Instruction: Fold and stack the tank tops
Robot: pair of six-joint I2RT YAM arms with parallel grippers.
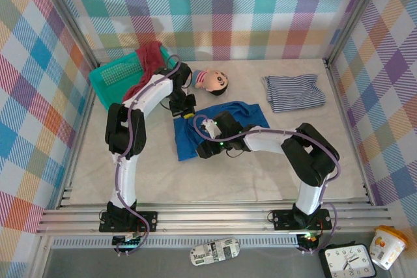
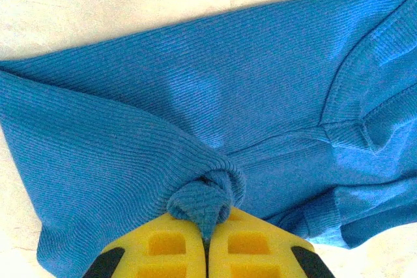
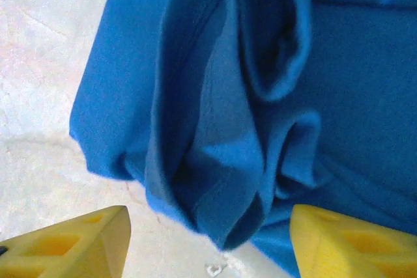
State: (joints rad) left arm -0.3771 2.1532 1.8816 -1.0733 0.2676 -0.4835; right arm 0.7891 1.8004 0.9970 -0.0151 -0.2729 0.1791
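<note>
Blue tank top (image 1: 187,140) has a bunch of its ribbed cloth clamped tight in the left gripper (image 2: 207,226). The right gripper (image 3: 208,236) has its jaws spread wide on nothing, rumpled folds just ahead. The top lies just arm-side of the doll (image 1: 214,81). It looks soft, light and floppy, so I'd grab corners. Left-arm side of the doll, the teal basket (image 1: 111,79) has the dark red top (image 1: 148,63) draped over it; the striped top (image 1: 294,92) lies on the doll's other side.

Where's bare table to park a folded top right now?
Widest bare patch: near strip of the pale table, between the bright blue cloth tank top and the front rail. Smaller one between the navy-and-white striped cloth tank top and the right arm. Crowded: back left, with teal plastic mesh basket, dark red cloth top and big-headed doll.
</note>
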